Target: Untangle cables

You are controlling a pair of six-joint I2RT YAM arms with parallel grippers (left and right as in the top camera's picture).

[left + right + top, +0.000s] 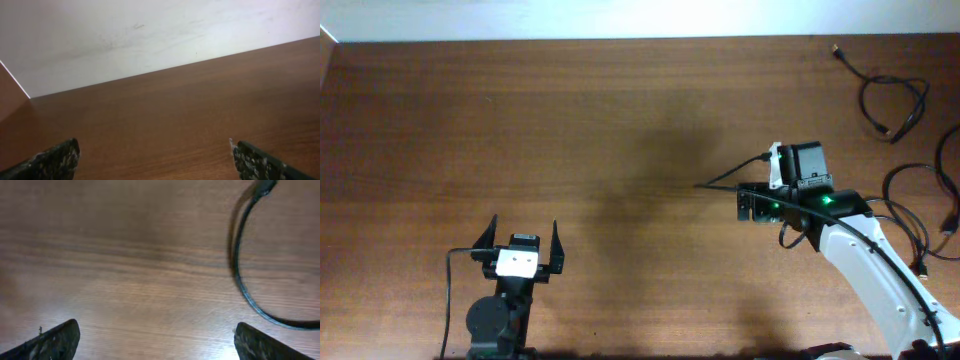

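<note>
Right gripper [156,325] fingers spread wide, nothing held; thin black cable [239,275] curves just ahead on counter [125,255], its plug [265,186] blurred at frame top. Left gripper [525,222] I see wide open, empty. More cables [893,105] looped far right, some cut by frame edge.

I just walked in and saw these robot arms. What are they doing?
Two robot arms are supposed to untangle the cables, thin black cords lying in loops near the right edge of the table. The right gripper is open over the wood with one cable curving beside it, not held. The left gripper is open too, far from any cord. Nothing has been picked up yet.
</note>
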